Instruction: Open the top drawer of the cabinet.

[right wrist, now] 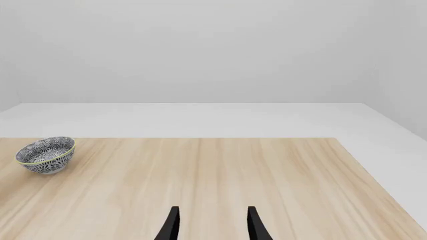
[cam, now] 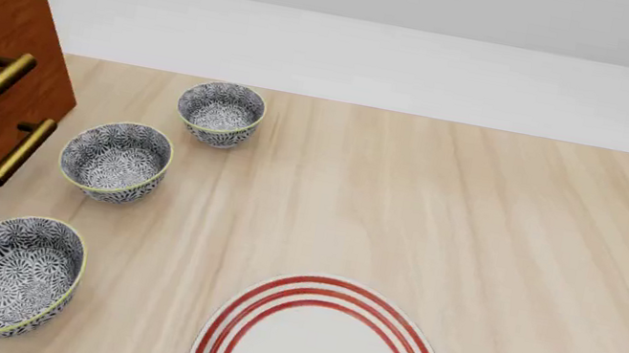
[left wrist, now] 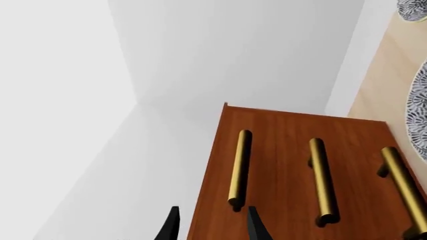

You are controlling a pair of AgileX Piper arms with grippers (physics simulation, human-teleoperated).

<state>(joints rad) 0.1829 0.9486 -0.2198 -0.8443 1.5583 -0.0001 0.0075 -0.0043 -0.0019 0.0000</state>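
Table (cam: 442,189): pale wood, white walls behind.
Hidden: cabinet (cam: 3,34) was cut off at front view's left edge; I could not see drawer seams.
Top drawer (left wrist: 217,170): shut, I judged.
Left gripper (left wrist: 210,225): fingers parted, empty, tips beside top handle (left wrist: 239,167).
Right gripper (right wrist: 210,225): parted, empty, over bare table.

We see bright, even, diffuse light in all three views, with no single source we can place. Edges are crisp everywhere; nothing is blurred or out of focus, and straight lines stay straight to the borders. The brass handles (left wrist: 239,167) carry soft highlights along their length and throw narrow dark shadows on the cabinet (left wrist: 287,150). The bowls (cam: 116,159) cast only faint shadows on the table (cam: 475,224). No glare appears.
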